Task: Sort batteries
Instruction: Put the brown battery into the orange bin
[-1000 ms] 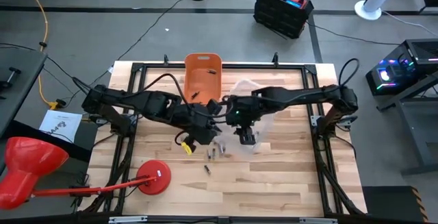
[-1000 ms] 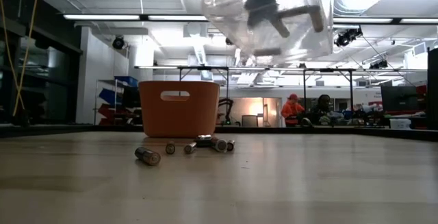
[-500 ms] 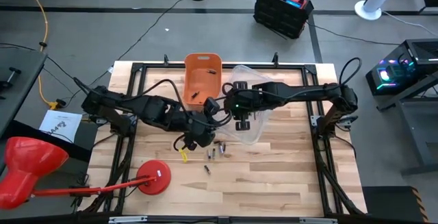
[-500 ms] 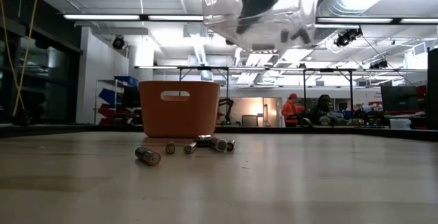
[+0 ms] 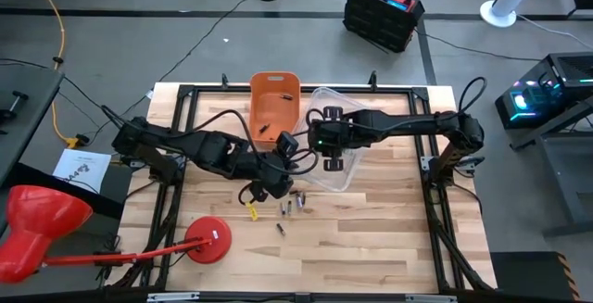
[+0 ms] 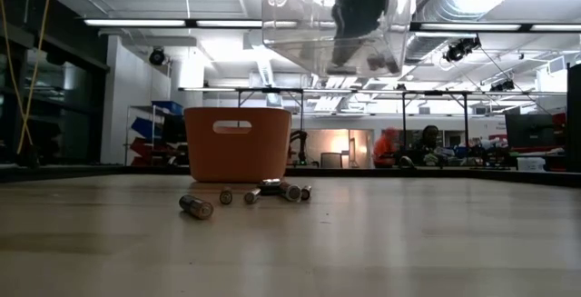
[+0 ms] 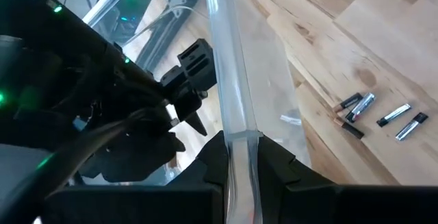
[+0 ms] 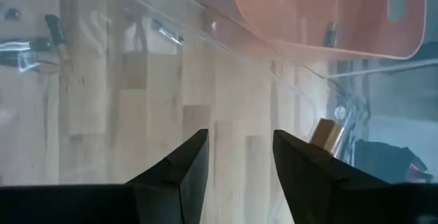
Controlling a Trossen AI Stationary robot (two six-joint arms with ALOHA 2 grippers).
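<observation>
My left pincer point(image 7: 239, 146) is pressed together on the rim of the clear plastic bin point(image 5: 345, 178), one finger either side of the wall, and that pinch carries the bin clear of the worktop point(image 5: 371, 238), above the middle of it. I hold it by the rim because the thin wall is the only part that fits between my fingers.

My right pincer point(image 8: 239, 142) stands spread, with nothing that I can see between its fingers. It hangs at the same clear bin, and in the low view it shows dark through the bin's wall. Whether it touches the plastic I cannot tell.

The batteries point(image 6: 281, 190) lie loose on the worktop below and a little towards the near edge, just in front of the orange bin point(image 5: 275, 79), which stands at the far edge. They are bunched, some touching, with one point(image 6: 195, 207) lying apart nearer the camera.

Counted:
- two bins, one clear and one orange;
- five batteries on the worktop in the low view, perhaps one more hidden behind them;
- three small dark cells inside the orange bin, from above.

Whether the clear bin holds any, I cannot make out.
</observation>
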